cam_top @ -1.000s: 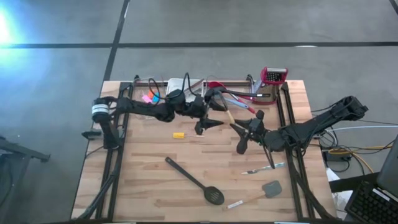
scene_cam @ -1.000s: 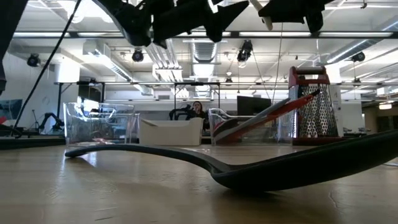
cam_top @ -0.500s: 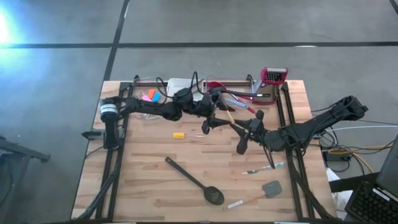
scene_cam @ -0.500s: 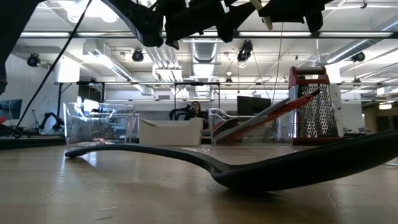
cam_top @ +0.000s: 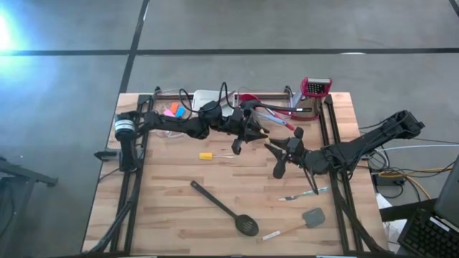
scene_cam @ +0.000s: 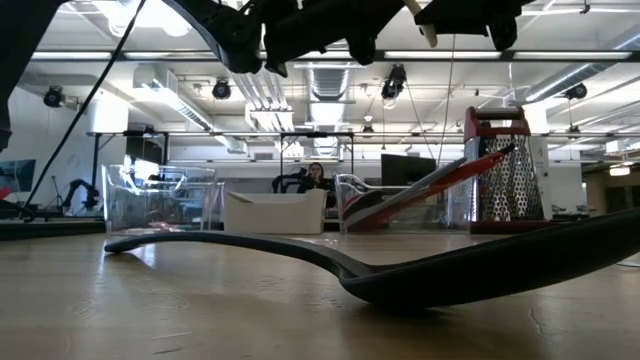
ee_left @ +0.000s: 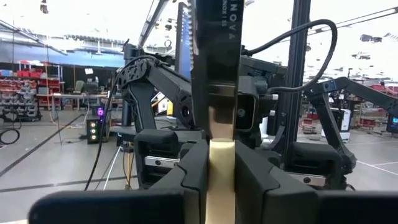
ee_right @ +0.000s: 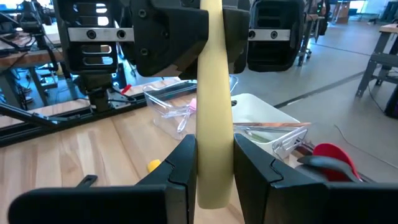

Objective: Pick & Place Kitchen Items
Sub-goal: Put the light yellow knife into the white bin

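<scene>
grippers meet over mid-table in the high view: left gripper (cam_top: 249, 134) and right gripper (cam_top: 285, 153) each at an end of a pale-handled spatula (cam_top: 263, 133). low view: black spoon (scene_cam: 420, 270) lies on the table (scene_cam: 150, 310). left wrist view: fingers (ee_left: 189, 171) pinch the spatula's handle. right wrist view: fingers (ee_right: 180, 165) clamp that handle too.

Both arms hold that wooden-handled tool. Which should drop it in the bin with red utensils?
Probably left: the left gripper sits beside the clear bin; the right gripper is farther, both shut on the wooden-handled tool.
</scene>
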{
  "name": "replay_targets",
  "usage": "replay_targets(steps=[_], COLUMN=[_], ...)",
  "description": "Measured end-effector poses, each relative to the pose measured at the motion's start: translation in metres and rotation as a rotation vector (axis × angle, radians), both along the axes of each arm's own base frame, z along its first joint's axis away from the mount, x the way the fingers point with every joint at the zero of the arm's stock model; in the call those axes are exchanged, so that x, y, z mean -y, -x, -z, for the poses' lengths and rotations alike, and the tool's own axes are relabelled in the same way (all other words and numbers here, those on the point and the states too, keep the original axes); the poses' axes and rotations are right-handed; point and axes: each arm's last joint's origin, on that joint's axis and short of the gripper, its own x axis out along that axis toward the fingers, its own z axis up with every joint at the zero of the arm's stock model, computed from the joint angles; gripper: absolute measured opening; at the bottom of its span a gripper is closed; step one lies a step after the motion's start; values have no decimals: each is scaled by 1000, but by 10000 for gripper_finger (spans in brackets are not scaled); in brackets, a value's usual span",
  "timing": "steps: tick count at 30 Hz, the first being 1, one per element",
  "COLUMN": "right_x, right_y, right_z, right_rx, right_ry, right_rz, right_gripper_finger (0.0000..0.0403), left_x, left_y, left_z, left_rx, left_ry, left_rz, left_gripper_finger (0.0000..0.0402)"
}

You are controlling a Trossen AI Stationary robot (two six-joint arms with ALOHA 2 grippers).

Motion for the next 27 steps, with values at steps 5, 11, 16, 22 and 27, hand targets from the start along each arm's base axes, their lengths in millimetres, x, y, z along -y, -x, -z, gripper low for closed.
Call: replay_targets(steps=[5,11,16,22,27], right_x=[0,-1,-1,3,4], right_y=[0,6,19,33,34], right_z=[0,-7,-12,-6,5], right_rx=[0,30,8,-34,-107], right_ry=[-5,-34,-34,-136,-172], right_rz=[-16,-63,-87,-64,-33], right_gripper_finger=[66,113,201,242,242], left_x=[0,-2,-14,-39,-63], left_y=[0,3,10,43,79], left_z=[0,-2,1,-6,-6], left_rx=[-2,-29,-176,-437,-705], left_ry=[0,-1,6,-131,-345], left_rz=[7,43,53,-119,-493], left_gripper_finger=[51,51,51,51,51])
